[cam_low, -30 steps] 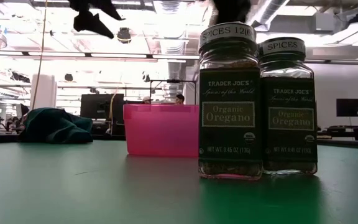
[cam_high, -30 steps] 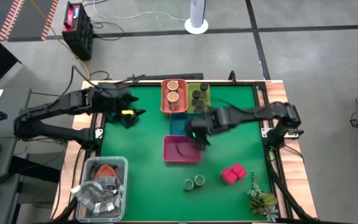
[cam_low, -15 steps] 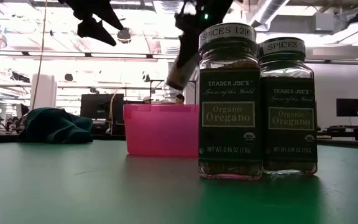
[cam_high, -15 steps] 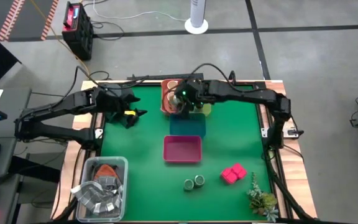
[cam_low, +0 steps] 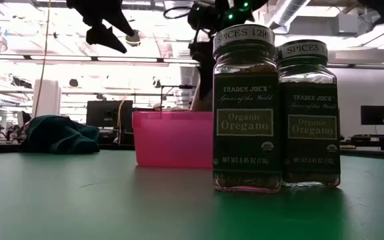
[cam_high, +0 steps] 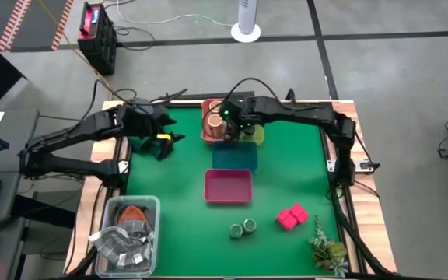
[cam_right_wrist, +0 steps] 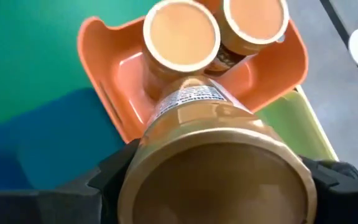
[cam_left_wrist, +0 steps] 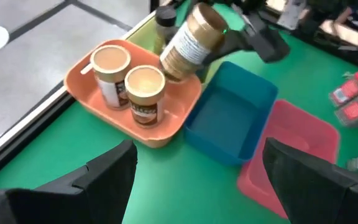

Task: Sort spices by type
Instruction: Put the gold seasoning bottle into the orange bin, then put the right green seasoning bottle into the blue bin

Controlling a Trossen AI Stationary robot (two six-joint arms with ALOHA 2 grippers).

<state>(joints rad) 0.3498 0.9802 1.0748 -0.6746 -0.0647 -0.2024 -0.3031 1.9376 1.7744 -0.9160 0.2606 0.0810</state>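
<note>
My right gripper [cam_high: 225,127] had swung over the orange tray [cam_left_wrist: 166,127] — clenching a tilted tan-topped jar [cam_left_wrist: 188,42] above two others [cam_left_wrist: 129,84]; left gripper [cam_high: 162,141] waited beside, released.

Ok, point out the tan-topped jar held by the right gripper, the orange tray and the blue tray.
Tan-topped round jar in the right gripper [cam_left_wrist: 188,43]: left wrist view, label side.
Orange rectangular tray [cam_left_wrist: 169,127]: left wrist view, near wall.
Blue rectangular tray [cam_left_wrist: 229,118]: left wrist view, bare floor.
</note>
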